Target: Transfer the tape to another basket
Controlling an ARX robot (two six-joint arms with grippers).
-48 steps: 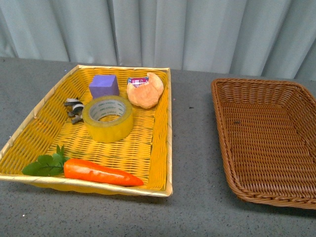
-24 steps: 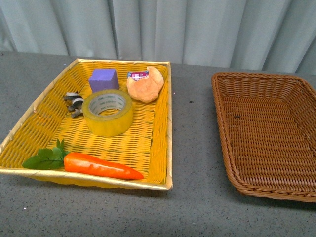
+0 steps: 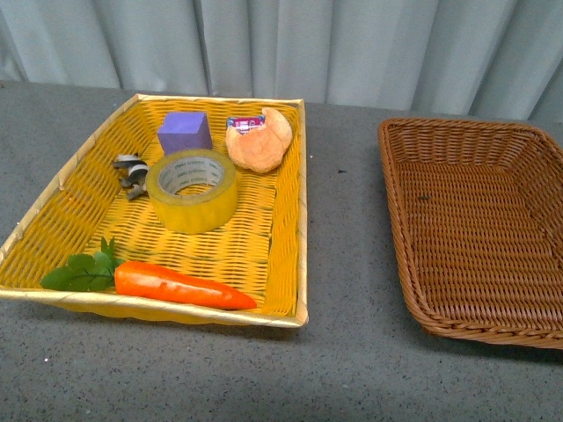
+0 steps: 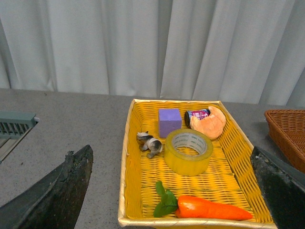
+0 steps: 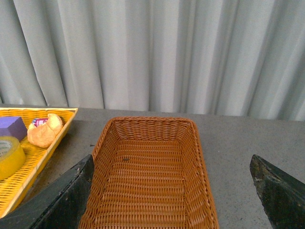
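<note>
My left gripper (image 4: 170, 150) and right gripper (image 5: 171, 157) both gape wide, holding nothing. The tape (image 3: 191, 189) lies in the yellow basket (image 3: 301, 220), well apart from the brown basket (image 3: 392, 176). Since a second ago, everything in the front view sits slightly higher.

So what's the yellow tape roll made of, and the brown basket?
The tape looks like glossy, see-through yellow plastic film wound on a white printed core, probably cardboard. The brown basket looks like woven wicker or rattan, or maybe a plastic imitation: matte strands and a braided rim.
</note>
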